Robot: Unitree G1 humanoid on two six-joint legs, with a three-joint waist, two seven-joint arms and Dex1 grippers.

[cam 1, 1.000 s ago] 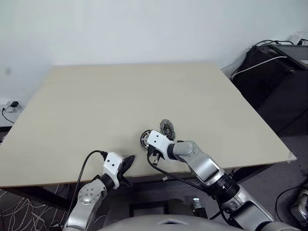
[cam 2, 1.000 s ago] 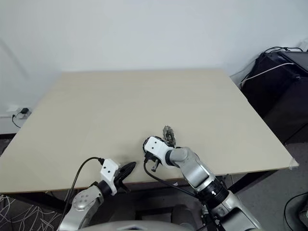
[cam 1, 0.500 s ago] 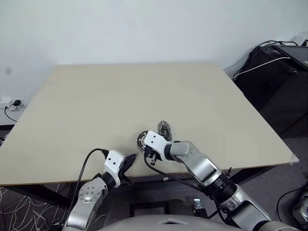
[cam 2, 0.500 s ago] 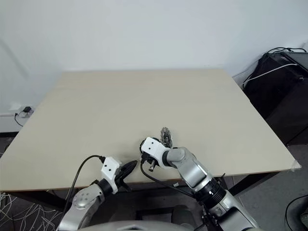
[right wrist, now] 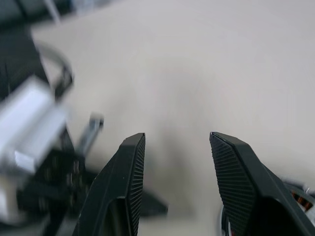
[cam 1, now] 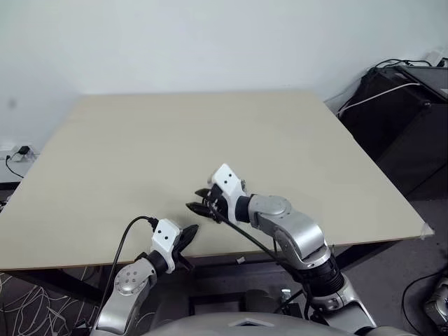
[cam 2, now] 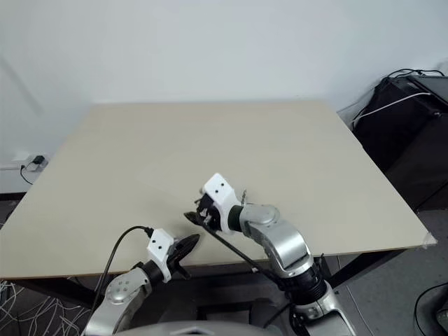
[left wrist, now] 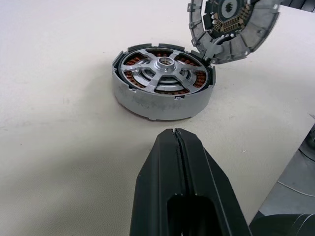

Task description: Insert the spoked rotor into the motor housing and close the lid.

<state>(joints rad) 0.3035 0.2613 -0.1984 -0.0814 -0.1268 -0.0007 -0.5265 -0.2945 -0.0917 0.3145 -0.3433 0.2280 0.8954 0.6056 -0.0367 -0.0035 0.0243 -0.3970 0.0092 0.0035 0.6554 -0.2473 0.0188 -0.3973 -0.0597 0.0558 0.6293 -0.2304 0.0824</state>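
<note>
Risk first: your round silver motor housing (left wrist: 162,81), with copper-brown windings showing between the arms of the shiny spoked rotor (left wrist: 165,68) already seated in it, sits near the table's front edge, and the dull grey lid (left wrist: 231,24) stands propped on edge against its rim. A careless nudge could tip that lid the wrong way or shove the housing toward the edge.

Head views: your right gripper (cam 1: 201,200) hangs above the pale matte tabletop (cam 1: 140,147), covering the parts from above. Your left gripper (cam 1: 185,238) rests at the front edge.

Left wrist view: your left fingers (left wrist: 170,162) are pressed together, empty, pointing at the housing from just short of it. The housing wall is brushed metal; the lid's inner face is ribbed with a dark centre.

Right wrist view: your ribbed black fingers (right wrist: 123,182) stand apart with nothing between them; the housing peeks in beside one.
</note>
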